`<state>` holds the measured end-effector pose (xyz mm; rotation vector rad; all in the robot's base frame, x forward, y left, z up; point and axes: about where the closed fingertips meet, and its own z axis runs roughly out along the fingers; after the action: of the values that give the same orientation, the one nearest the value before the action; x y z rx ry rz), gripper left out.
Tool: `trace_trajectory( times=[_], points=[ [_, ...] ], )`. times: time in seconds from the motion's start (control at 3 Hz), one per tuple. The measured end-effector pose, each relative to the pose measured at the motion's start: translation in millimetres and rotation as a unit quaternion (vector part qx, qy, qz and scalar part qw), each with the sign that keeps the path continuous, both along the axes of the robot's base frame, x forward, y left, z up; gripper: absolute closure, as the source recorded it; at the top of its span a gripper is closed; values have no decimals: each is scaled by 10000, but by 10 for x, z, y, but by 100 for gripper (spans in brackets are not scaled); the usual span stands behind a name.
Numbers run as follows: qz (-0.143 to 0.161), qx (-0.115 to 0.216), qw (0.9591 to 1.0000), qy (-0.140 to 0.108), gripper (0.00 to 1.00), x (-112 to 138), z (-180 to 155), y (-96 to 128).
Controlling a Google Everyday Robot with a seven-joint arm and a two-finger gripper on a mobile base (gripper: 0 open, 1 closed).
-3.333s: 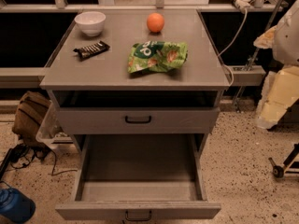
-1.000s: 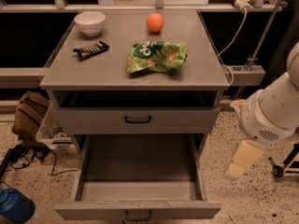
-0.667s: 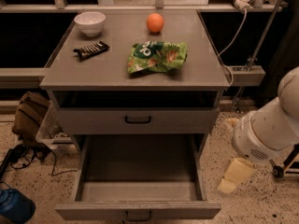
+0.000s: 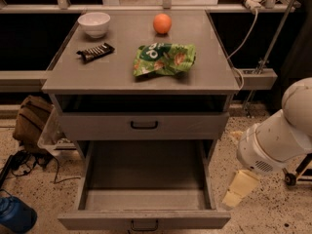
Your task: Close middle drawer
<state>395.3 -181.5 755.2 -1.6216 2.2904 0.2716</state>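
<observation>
The middle drawer (image 4: 144, 219) is pulled far out of the grey cabinet, low in the view. It has a low front panel with a small black bar handle (image 4: 144, 225) and a plain grey tray (image 4: 145, 174) with nothing in it. My gripper (image 4: 239, 190) is a cream-coloured piece hanging below the white arm (image 4: 278, 133). It sits just right of the drawer's front right corner, near the floor, and does not touch the drawer.
Above is a taller-fronted drawer (image 4: 144, 126) with a wider black handle, slightly out. On the cabinet top (image 4: 112, 67) lie a white bowl (image 4: 94, 23), an orange (image 4: 162, 23), a green chip bag (image 4: 164, 59) and a dark snack bar (image 4: 95, 52). A brown bag (image 4: 30, 121) and cables are on the floor at left.
The arm has swung down from the upper right and the gripper has dropped lower, now beside the open drawer's front right corner. The drawers have not moved.
</observation>
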Motion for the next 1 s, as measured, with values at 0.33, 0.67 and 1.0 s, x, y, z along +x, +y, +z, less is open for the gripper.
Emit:
trace_trajectory(
  times=[0.33,0.67,1.0],
  points=[
    [69,90,9999,41,0,-154,-199,94],
    [157,388,9987,273,0,-346,-657,239],
    [238,743,9951,611,0,-395,-1158,369]
  ],
)
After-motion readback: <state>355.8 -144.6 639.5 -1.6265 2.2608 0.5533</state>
